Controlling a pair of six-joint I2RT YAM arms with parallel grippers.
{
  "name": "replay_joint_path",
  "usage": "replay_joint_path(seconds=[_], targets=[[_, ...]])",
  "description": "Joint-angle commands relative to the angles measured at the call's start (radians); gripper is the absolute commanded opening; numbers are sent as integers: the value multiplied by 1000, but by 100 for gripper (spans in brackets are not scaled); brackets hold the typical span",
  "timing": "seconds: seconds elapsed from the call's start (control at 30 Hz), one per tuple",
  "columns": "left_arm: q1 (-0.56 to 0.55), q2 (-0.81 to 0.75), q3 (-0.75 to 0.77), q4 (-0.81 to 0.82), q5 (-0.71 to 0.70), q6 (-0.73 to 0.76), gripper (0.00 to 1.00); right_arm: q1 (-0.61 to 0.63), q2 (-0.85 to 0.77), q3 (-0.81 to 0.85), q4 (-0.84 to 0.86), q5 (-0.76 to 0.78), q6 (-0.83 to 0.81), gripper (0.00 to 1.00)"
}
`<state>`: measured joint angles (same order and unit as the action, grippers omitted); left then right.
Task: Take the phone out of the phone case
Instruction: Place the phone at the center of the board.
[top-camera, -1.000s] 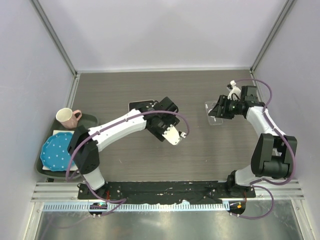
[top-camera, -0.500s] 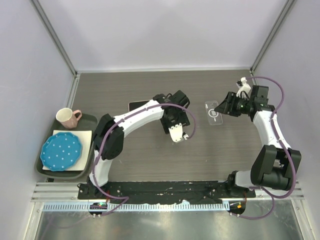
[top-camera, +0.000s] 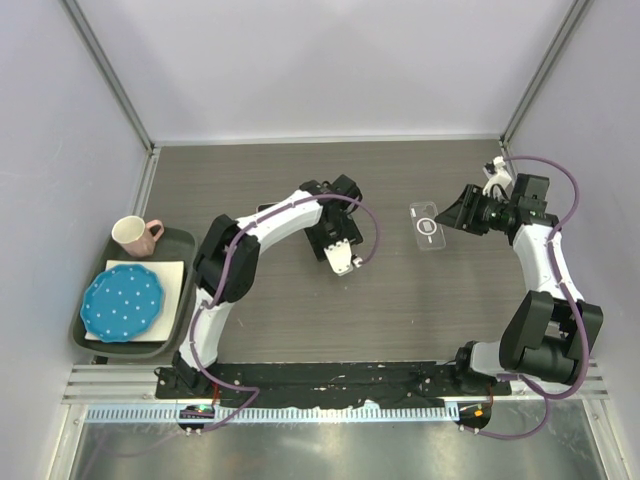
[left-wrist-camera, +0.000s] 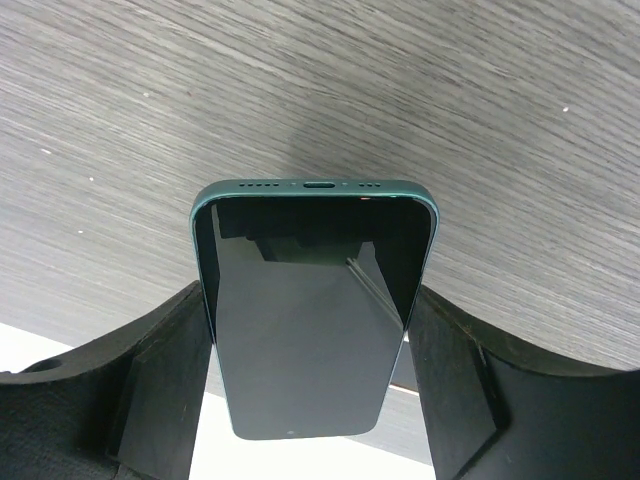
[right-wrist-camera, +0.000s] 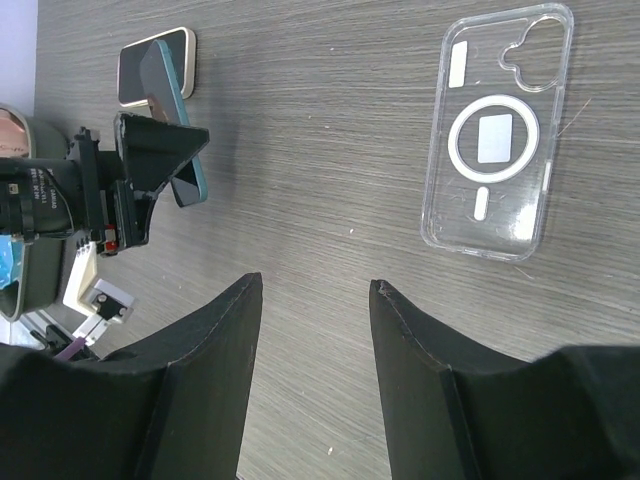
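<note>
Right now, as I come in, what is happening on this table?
The left gripper holds a dark green phone by its long edges, with no case on it. The clear case lies empty and flat on the table, further to the right. The right gripper hangs close to the case with its jaws open and nothing between them. A pale-edged phone also lies on the table near the left arm.
</note>
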<state>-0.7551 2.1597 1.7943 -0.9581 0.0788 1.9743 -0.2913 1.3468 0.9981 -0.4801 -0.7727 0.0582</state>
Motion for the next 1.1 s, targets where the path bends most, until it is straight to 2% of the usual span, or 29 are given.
replay_joint_path(seconds=[0.0, 0.2, 0.8, 0.9, 1.07], targets=[[-1, 9, 13, -8, -2, 475, 0, -19, -12, 4, 18, -39, 9, 53], [-1, 23, -7, -24, -5, 584, 0, -25, -5, 4, 17, -51, 9, 52], [-39, 95, 40, -48, -14, 641, 0, -51, 11, 2, 18, -83, 12, 52], [-43, 100, 39, -25, -5, 641, 9, -54, 8, 0, 18, -89, 15, 53], [-47, 103, 34, -8, 4, 638, 17, -58, 6, 4, 18, -94, 14, 53]])
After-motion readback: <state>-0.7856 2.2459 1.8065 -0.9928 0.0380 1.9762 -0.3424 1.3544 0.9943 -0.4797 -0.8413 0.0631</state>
